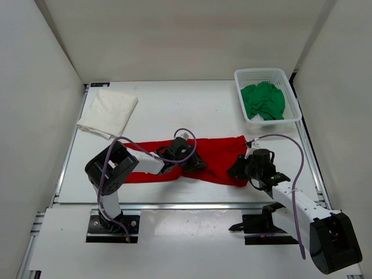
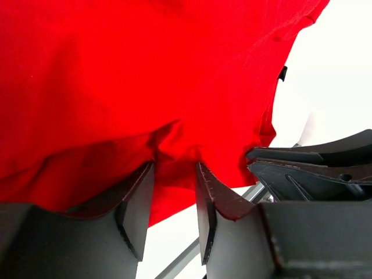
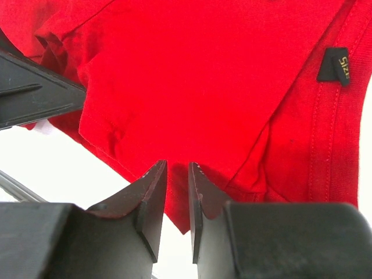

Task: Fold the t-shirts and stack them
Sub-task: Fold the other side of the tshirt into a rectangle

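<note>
Top view: the red t-shirt point(image 1: 218, 154) lies as a long band running left to right. The left gripper point(image 1: 187, 156) is at its middle and the right gripper point(image 1: 243, 167) at its right end. The white t-shirt point(image 1: 107, 111) lies beyond its left end. The green t-shirt point(image 1: 264, 100) sits in the basket point(image 1: 260, 72) beyond its right end.

Left wrist: the jaws pinch a bunched red fold.

Right wrist: the jaws clamp the red hem, near the size tag point(image 3: 336, 65).

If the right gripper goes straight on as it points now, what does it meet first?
The red t-shirt: its edge lies between the fingers of the right gripper, so it would probably push into cloth.
</note>
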